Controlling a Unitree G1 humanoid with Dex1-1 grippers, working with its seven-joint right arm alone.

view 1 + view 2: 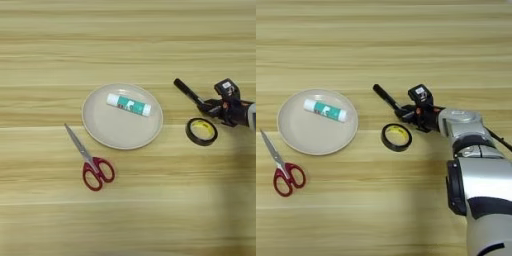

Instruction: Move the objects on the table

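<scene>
pincer (404, 114) clamped on marker (386, 97) | tape ring (396, 137) just below | plate (293, 137) with glue stick (325, 110), scissors (281, 166) far left | bench (381, 40)

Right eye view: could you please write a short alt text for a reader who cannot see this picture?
The robot's right gripper is shut on the end of a black marker pen, beside a black tape ring on a wooden table. To the left, a beige plate holds a glue stick; red-handled scissors lie lower left.
</scene>
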